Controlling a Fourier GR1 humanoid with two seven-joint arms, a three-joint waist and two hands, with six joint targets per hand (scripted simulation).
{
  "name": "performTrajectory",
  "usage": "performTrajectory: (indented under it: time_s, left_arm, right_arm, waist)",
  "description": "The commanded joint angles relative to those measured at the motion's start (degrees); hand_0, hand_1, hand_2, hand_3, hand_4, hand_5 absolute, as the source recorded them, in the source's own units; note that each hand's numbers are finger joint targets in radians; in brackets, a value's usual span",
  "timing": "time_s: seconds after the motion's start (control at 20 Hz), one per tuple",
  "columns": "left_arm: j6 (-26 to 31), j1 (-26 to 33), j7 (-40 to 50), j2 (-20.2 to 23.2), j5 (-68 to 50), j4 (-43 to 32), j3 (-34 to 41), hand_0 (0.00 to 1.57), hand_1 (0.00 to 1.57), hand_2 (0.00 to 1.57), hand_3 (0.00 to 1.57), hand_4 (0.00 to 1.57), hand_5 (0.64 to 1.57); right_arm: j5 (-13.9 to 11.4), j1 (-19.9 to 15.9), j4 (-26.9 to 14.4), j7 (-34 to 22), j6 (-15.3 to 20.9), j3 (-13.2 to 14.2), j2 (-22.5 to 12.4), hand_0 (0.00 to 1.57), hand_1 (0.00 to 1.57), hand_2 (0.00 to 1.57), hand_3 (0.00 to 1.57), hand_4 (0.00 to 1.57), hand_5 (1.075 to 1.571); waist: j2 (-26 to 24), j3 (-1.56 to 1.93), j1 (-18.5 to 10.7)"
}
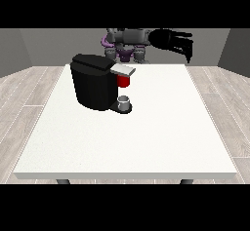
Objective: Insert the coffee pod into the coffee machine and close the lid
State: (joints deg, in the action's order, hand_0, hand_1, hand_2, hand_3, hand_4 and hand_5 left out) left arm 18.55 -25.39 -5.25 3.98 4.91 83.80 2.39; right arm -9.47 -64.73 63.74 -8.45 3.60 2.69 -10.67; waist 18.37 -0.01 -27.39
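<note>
- Nearest to you, the front half of the white table (146, 147) shows only bare surface; two dark leg tops show under its near edge.
- Farther in, left of the table's middle, you see the black coffee machine (93, 81), a squat dark body with a grey lid (123, 69) jutting out to its right.
- Under that lid hangs a red thing at the machine (124, 81).
- Just below it, on the machine's dark base, sits a small grey thing (125, 101); it may be the pod, but you cannot tell that from here.
- The table to the right of the machine is bare, so nothing stands between the machine and the far right corner.
- At the far edge you see the robot's grey and purple torso (128, 44), behind the table.
- The hand at the view's right (183, 46) is raised above the far right part of the table, well apart from the machine; its dark fingers point to the right, spread and straight-looking, holding nothing.
- The hand at the view's left does not show.
</note>
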Motion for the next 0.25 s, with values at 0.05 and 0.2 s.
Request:
performTrajectory:
  time_s: [0.05, 0.2]
  left_arm:
    - [-0.72, 3.29, 1.45, 0.61, -1.07, -1.54, 2.25, 0.00, 0.00, 0.00, 0.00, 0.27, 1.571]
    - [-0.59, 7.95, -2.81, 2.64, -1.40, -4.22, 5.08, 0.00, 0.00, 0.00, 0.00, 0.27, 1.571]
  right_arm:
    - [0.00, 6.20, 1.45, 5.25, 0.50, -4.87, 8.14, 0.00, 0.00, 0.00, 0.00, 0.18, 1.571]
    - [1.52, 9.89, 2.90, 7.06, -0.72, -6.94, 10.39, 0.00, 0.00, 0.00, 0.00, 0.26, 1.571]
  waist:
    - [-5.82, 0.01, 5.60]
    - [-7.89, -0.01, 8.93]
